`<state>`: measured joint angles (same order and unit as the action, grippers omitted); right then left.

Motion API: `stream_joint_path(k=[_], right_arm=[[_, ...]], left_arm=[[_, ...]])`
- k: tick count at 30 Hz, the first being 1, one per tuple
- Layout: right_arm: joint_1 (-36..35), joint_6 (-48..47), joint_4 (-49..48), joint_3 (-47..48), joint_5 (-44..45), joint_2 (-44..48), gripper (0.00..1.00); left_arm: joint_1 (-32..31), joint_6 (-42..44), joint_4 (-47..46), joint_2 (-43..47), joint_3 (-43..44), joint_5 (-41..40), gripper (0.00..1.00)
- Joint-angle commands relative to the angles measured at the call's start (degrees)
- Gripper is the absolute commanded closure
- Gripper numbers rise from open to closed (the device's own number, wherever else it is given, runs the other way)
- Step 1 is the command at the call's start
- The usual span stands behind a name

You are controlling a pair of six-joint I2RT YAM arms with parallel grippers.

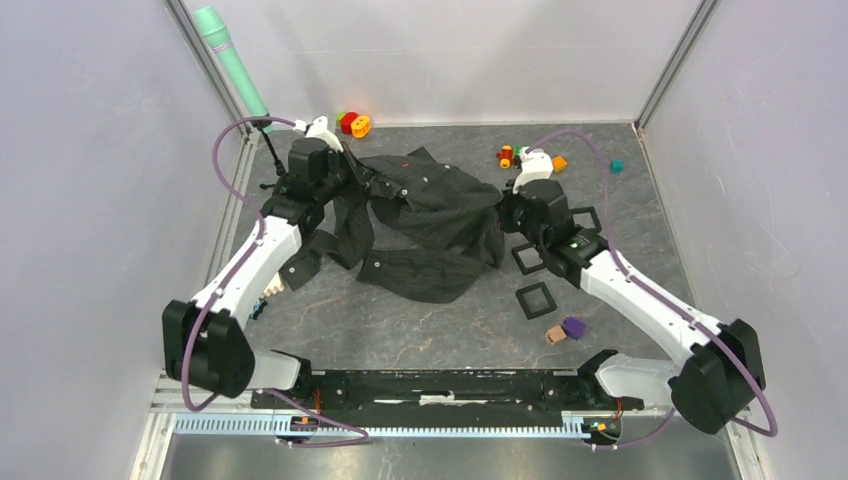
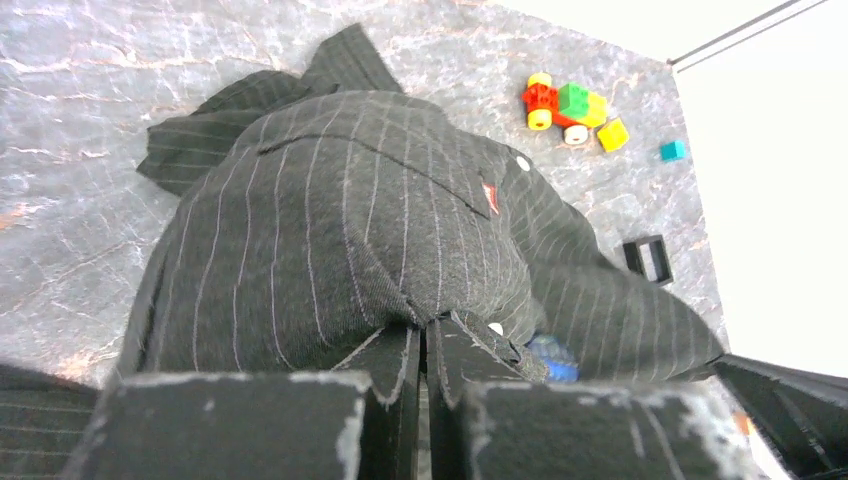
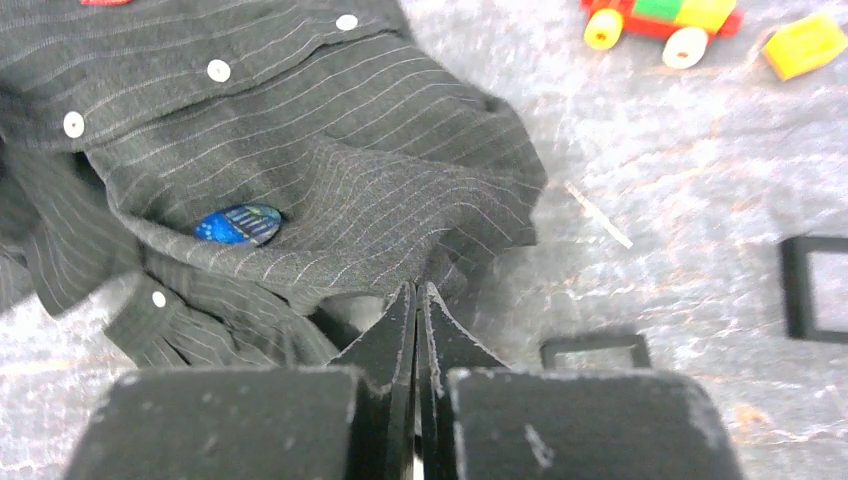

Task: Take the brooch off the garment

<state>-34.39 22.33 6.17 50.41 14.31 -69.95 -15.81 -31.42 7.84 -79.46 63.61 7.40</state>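
A grey, marble-patterned table (image 1: 420,320) fills the floor of a booth with plain pale walls (image 1: 90,150) on the left, far and right sides and metal posts in the far corners. A mint-green cylinder (image 1: 232,62) leans in the far-left corner. The garment (image 1: 430,220) is held up, crumpled, over the middle of the table, slightly toward the far side, between the two arms. The left gripper (image 2: 428,345) is clamped on a bunched fold at the garment's left side, with pleats running into its closed fingertips. The right gripper (image 3: 416,320) has its jaws pressed together, tips at the garment's right hem; whether cloth is caught between them cannot be told. The brooch (image 3: 238,224), a blue oval, sits on the cloth in a shallow fold left of the right gripper's tips and just right of the left gripper's. A red tag (image 2: 490,198) shows near the white buttons (image 3: 218,70). Right of the garment lie three black square frames (image 1: 534,299), with a purple block (image 1: 573,326) and a tan block (image 1: 555,335) nearer. At the far right sit a toy car (image 1: 510,155), an orange block (image 1: 559,163) and a teal cube (image 1: 617,166); a red and orange toy (image 1: 353,123) rests against the far wall.
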Motion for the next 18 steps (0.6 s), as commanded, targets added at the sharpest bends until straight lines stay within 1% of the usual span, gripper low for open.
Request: stream_joint_path(k=[1,4,7,8,10,13,14,15,16,17,18], right_arm=[[1.0,-4.9,5.2,6.3,0.8,4.5,1.0],[1.0,-5.9,7.8,8.2,-3.9,5.8,1.0],[1.0,-6.4,10.7,8.9,-12.6,7.0,1.0],[1.0,-6.5,11.6,9.0,-13.6,7.5,1.0],[1.0,-6.9,13.9,9.5,-11.9,8.6,1.0],[1.3,-7.8,19.3,11.8,-2.9,9.1,1.0],[1.4,-8.5,20.2,12.3,-2.5,8.9,0.92],[1.4,-9.6,20.3,12.3,-5.0,8.7,0.75],[1.4,-10.5,19.0,11.3,-9.8,8.4,0.58],[1.4,-11.2,17.1,9.4,-16.7,8.1,0.45],[1.4,-11.1,14.5,7.5,-22.2,7.5,0.37]], left_arm=[[-1.0,1.7,4.5,6.8,1.8,-3.1,0.98],[-1.3,2.2,8.1,11.4,1.5,-6.1,0.98],[-1.3,2.5,11.2,16.5,0.5,-10.4,0.98],[-1.3,2.6,11.6,18.2,0.1,-11.7,0.98],[-1.3,2.5,12.2,20.1,0.1,-14.0,0.98],[-1.0,2.3,13.9,19.4,2.5,-16.4,0.98],[-0.9,2.2,14.5,18.6,3.4,-15.6,0.98],[-0.9,2.3,14.5,18.0,4.0,-14.2,0.98],[-0.8,2.4,14.4,17.1,4.4,-11.6,0.98],[-0.8,2.5,14.2,16.3,4.8,-9.1,0.98],[-0.9,2.5,14.1,15.6,5.1,-7.8,0.98]])
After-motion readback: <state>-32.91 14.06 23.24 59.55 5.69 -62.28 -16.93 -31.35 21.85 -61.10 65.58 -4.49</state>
